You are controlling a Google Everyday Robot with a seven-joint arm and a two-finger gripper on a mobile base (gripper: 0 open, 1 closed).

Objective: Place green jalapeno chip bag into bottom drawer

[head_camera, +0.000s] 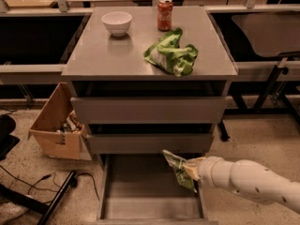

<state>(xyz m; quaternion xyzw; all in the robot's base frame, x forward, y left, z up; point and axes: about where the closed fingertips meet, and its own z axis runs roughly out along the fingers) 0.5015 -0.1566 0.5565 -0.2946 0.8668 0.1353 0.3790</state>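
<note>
Crinkly, shiny foil chip bag (176, 166), pinched in the gripper (189, 169) over the right side of the bottom drawer (136, 192), which is smooth matt grey metal. Arm (248, 179) looks like smooth off-white plastic. The box (54, 125) is plain brown cardboard.
</note>
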